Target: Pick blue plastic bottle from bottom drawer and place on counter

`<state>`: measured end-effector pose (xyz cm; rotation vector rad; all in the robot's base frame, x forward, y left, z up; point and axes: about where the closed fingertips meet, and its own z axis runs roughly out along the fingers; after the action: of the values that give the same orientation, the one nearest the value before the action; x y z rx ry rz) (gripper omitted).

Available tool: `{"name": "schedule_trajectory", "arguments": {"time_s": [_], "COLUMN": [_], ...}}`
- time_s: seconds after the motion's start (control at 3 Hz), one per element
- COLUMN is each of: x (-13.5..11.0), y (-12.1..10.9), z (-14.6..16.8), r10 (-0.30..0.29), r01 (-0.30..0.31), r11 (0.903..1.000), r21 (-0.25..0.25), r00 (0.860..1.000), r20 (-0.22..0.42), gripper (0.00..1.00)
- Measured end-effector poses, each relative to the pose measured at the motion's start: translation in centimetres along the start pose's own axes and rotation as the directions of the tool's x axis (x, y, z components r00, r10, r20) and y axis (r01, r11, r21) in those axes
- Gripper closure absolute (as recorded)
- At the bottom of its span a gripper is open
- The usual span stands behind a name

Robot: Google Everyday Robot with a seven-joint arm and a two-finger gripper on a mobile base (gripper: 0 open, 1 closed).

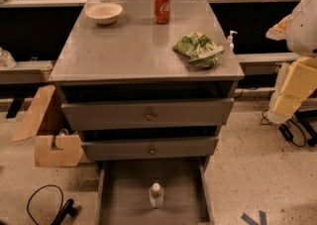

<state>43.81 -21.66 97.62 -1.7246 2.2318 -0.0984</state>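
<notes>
Upright on the grey floor of the pulled-out bottom drawer (116,194), the bottle (156,195) stands midway between the side walls, white cap on, below two knobbed drawers (148,115). Above them, the cabinet's grey surface (133,50) carries a bowl (104,13), a red can (162,5) and a green bag (199,49), with a pump bottle (230,39) just beyond its right edge. The robot's hand (284,104) hangs at far right, well apart from the drawer; the hand is open.

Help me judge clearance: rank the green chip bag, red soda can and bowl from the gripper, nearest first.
The gripper is at the right edge, beside the counter.
1. Green chip bag, front right.
2. Red soda can, back centre.
3. Bowl, back left.
</notes>
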Motion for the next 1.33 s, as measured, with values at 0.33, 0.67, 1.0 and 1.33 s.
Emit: {"name": "schedule_trajectory", "arguments": {"time_s": [0.33, 0.67, 1.0, 1.33], "x": [0.0, 0.4, 1.5, 3.8], "y": [0.0, 0.0, 1.0, 2.6], "z": [0.0, 1.4, 5.7, 11.9], "r10": [0.000, 0.017, 0.032, 0.077], "r01": [0.000, -0.017, -0.027, -0.060], "r11": [1.0000, 0.9999, 0.9989, 0.9963], "r21": [0.000, 0.000, -0.038, -0.061], "r00": [1.000, 0.999, 0.989, 0.939], "r20": [0.000, 0.044, 0.146, 0.336], "gripper": [0.00, 0.00, 0.00, 0.00]}}
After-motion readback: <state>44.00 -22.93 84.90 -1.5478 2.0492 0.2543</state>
